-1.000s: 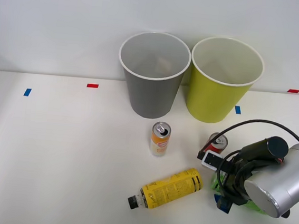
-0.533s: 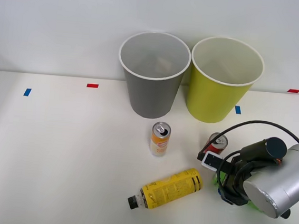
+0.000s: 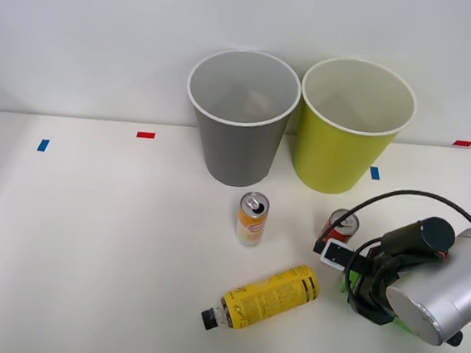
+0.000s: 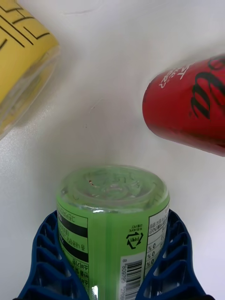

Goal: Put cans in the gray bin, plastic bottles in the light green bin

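Wrist view: right end effector clamped on green bottle, long axis along the fingers, lying on desk beside red can; lime bin behind can.

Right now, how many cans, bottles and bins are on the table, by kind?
Slim metal drink cans: 2, orange-and-white, red
Plastic bottles: 2, yellow-wrapped, green-wrapped
Round tapered plastic bins: 2, gray, lime
Total: 6

The red can stands just beyond the end effector, the yellow bottle lies beside it (leftward); table farther left lies open.
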Action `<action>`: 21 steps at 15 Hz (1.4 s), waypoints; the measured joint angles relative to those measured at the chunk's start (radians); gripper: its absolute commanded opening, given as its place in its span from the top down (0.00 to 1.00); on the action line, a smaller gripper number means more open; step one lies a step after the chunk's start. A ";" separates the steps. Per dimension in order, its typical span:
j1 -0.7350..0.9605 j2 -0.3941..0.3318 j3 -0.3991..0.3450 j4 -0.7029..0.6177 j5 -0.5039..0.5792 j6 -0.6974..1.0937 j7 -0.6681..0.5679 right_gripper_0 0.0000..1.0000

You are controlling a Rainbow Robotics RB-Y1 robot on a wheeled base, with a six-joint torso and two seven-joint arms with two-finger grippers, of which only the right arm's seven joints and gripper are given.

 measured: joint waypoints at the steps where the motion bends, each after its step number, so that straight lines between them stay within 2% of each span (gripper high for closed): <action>1: 0.000 -0.003 -0.009 -0.023 -0.003 0.026 -0.001 1.00; 3: 0.000 0.003 -0.061 -0.088 -0.038 0.118 -0.005 1.00; 6: 0.000 0.027 -0.171 -0.153 -0.158 0.181 -0.011 1.00; 11: -0.008 0.072 -0.314 -0.191 -0.306 0.183 -0.015 1.00; 18: -0.082 0.208 -0.568 -0.193 -0.597 0.177 -0.028 1.00; 21: -0.095 0.240 -0.628 -0.193 -0.712 0.084 -0.047 1.00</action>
